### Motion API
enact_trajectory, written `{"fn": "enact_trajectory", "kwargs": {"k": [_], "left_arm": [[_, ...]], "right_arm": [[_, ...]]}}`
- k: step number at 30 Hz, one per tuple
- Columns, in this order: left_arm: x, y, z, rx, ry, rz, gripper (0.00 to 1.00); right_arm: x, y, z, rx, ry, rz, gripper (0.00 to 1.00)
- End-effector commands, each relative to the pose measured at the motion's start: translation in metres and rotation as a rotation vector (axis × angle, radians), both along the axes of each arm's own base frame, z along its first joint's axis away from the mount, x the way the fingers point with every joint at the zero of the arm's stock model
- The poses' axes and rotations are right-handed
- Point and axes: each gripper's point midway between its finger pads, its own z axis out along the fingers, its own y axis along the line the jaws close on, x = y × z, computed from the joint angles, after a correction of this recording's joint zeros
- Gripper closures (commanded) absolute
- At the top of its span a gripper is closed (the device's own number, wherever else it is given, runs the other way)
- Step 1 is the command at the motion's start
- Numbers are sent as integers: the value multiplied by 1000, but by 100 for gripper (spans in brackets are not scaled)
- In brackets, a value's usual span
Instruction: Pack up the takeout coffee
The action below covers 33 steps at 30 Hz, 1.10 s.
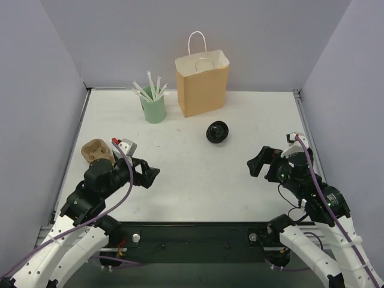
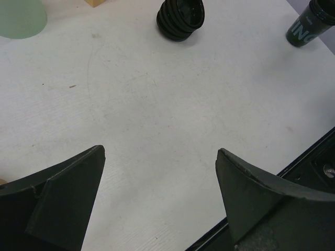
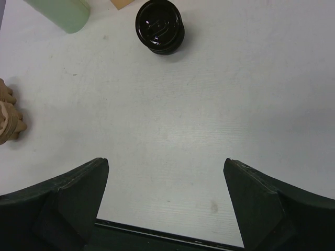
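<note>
White table (image 1: 198,180) is holding the stack of black cup lids (image 1: 217,132) mid-surface near the paper bag (image 1: 202,84), left gripper (image 1: 150,171) and right gripper (image 1: 257,161) hanging spread wide and empty, sloppy pinch likely toppling it.

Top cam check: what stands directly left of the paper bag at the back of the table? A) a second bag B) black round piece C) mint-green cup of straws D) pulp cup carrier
C: the mint-green cup of straws stands just left of the brown paper bag, while the pulp carrier sits much nearer the front, at the left side.
</note>
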Motion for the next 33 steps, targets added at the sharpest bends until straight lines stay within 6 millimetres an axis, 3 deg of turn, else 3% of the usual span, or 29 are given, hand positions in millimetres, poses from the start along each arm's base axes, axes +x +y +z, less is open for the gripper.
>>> {"fn": "enact_trajectory", "kwargs": {"k": [1, 8, 14, 17, 18, 19, 22, 27, 33], "left_arm": [[2, 4, 24, -28, -71, 20, 3], [3, 6, 25, -32, -79, 34, 3], [3, 4, 24, -30, -73, 28, 3], [2, 2, 24, -32, -70, 18, 3], [1, 2, 24, -34, -69, 12, 3], [0, 1, 24, -33, -68, 7, 3], [-1, 0, 25, -37, -71, 0, 3], [-2, 1, 26, -39, -73, 0, 3], [-4, -6, 24, -39, -61, -40, 3]], "right_arm": [[6, -9, 20, -2, -63, -60, 0], [19, -35, 18, -75, -77, -213, 4], [42, -87, 27, -405, -65, -391, 12], [57, -97, 23, -446, 29, -383, 20], [65, -113, 16, -431, 92, -424, 23], [70, -108, 8, -390, 133, -376, 23], [79, -136, -10, -419, 255, -449, 28], [100, -144, -47, -367, 418, -444, 39], [115, -172, -84, -424, 574, -478, 43]]}}
